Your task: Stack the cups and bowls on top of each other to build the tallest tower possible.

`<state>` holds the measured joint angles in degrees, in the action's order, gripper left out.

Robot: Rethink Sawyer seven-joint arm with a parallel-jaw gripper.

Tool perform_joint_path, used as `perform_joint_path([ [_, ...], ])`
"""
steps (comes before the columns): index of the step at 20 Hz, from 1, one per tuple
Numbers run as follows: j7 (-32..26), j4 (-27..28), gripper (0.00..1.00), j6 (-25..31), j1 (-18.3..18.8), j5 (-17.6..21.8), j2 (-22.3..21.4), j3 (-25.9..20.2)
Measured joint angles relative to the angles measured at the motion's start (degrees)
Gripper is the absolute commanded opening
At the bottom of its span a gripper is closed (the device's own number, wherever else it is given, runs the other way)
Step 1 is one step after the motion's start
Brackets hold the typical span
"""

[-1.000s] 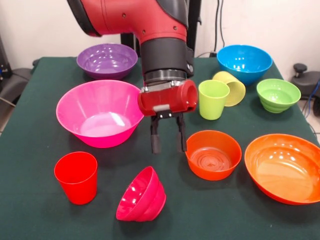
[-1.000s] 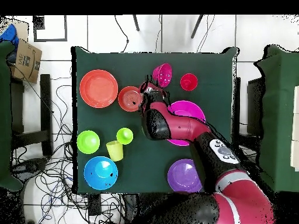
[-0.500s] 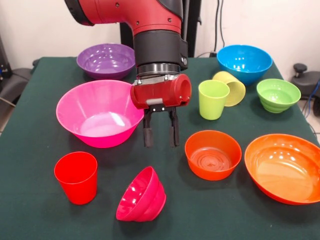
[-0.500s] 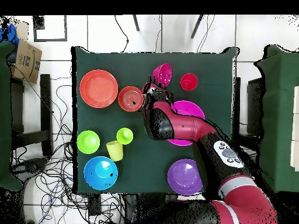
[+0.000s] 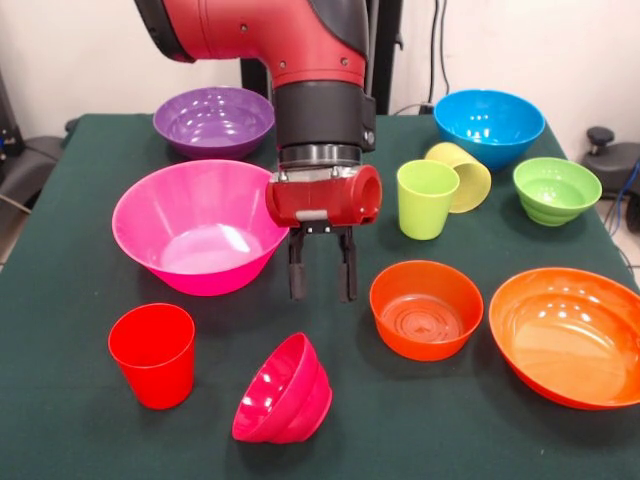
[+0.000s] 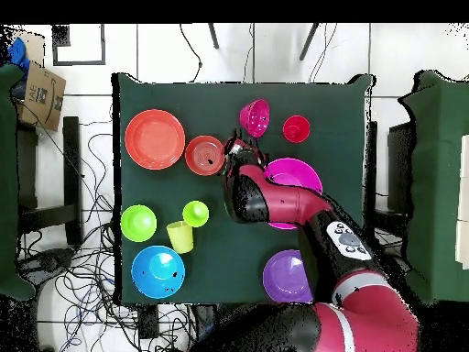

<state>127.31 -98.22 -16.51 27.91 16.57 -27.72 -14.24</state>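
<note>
1. Gripper (image 5: 321, 282) hangs over mid counter (image 5: 60, 420) btwn large pink bowl (image 5: 198, 226) & small orange bowl (image 5: 426, 309); fingers (image 5: 296, 280) apart, empty.
2. Small magenta bowl (image 5: 283, 391) tilted near front edge, beside red cup (image 5: 153, 355).
3. No tower; all pieces apart.

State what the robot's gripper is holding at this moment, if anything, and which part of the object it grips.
Nothing is held. The gripper hangs open and empty above the table, between the large pink bowl and the small orange bowl.

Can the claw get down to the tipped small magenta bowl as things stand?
Probably yes: the claw hangs open above bare cloth just behind the small magenta bowl, with nothing between them.
</note>
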Motion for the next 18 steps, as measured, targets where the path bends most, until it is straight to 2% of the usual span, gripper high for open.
perform_joint_path([
  [10,0.0,2.14,1.0,-0.91,-2.05,-0.01,3.85,4.13],
  [18,0.0,3.47,1.0,-0.94,-3.22,-0.01,5.03,7.42],
])
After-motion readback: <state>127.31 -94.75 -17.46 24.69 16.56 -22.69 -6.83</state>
